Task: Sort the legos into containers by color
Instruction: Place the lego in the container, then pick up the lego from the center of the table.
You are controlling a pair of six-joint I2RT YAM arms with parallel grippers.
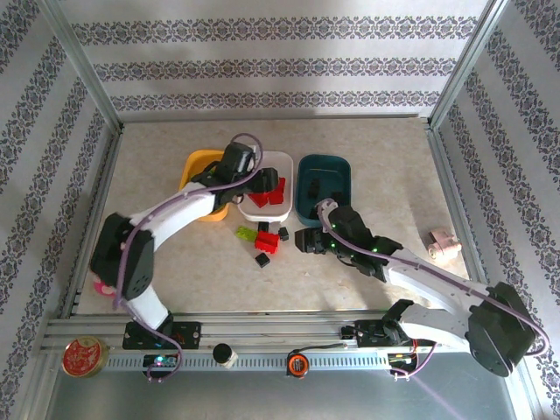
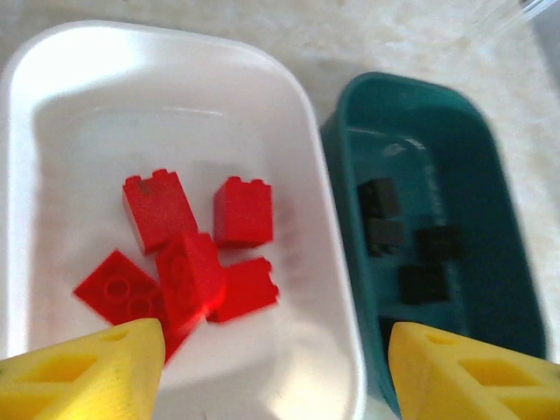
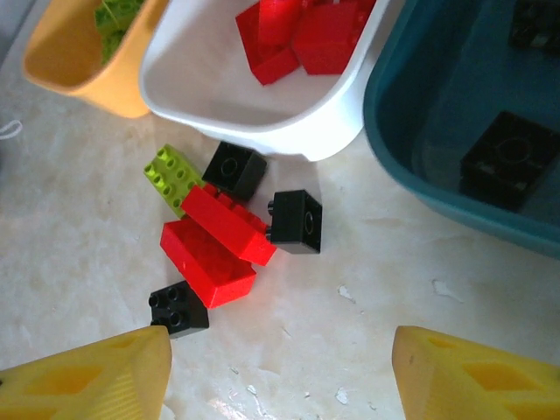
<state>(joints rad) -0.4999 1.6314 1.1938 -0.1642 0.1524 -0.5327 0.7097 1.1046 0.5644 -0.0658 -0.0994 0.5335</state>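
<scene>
Left gripper (image 2: 276,376) wide, empty above white plastic tray (image 2: 87,131) holding red studded bricks (image 2: 242,210); right gripper (image 3: 280,376) wide near loose black brick (image 3: 178,308): should centre first, then close.

white tray (image 2: 52,105) with red bricks (image 2: 241,210) in it, all bright red. dark teal tray (image 2: 499,157), black bricks (image 2: 381,197) inside. orange-yellow tray (image 3: 74,66) showing lime green bricks (image 3: 114,13). on the beige mottled worktop (image 3: 394,289): one loose lime brick (image 3: 171,175), two loose red bricks (image 3: 208,262), three loose black bricks (image 3: 296,221). walls (image 1: 262,66) pale with grey floral bands. round tin (image 1: 83,354) red, doll (image 1: 444,245) pink.
</scene>
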